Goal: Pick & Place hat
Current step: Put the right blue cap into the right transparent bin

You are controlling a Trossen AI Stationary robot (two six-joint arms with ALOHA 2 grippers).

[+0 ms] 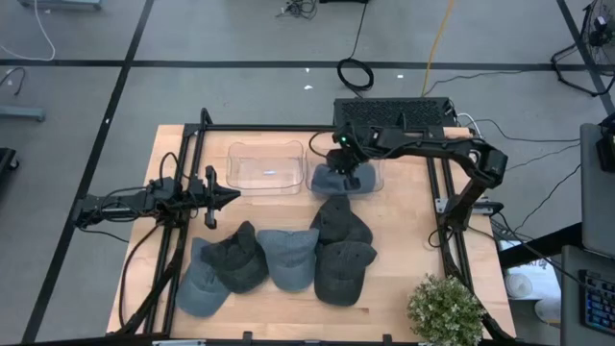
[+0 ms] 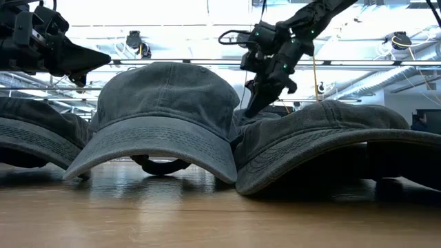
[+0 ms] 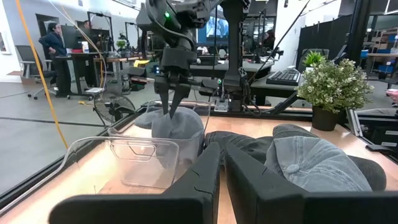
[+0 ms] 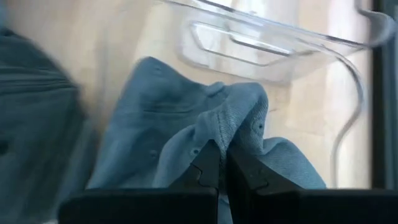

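Denim-blue hat pinched in right gripper, down inside right clear bin. Left gripper shut, idle by table's left side.

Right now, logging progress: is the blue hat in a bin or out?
In: the blue hat sits in the right clear bin, pinched by the right pincer.

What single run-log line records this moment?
right tool: shut on blue hat, over right clear bin | left tool: shut, waiting at table's left | five hats on table
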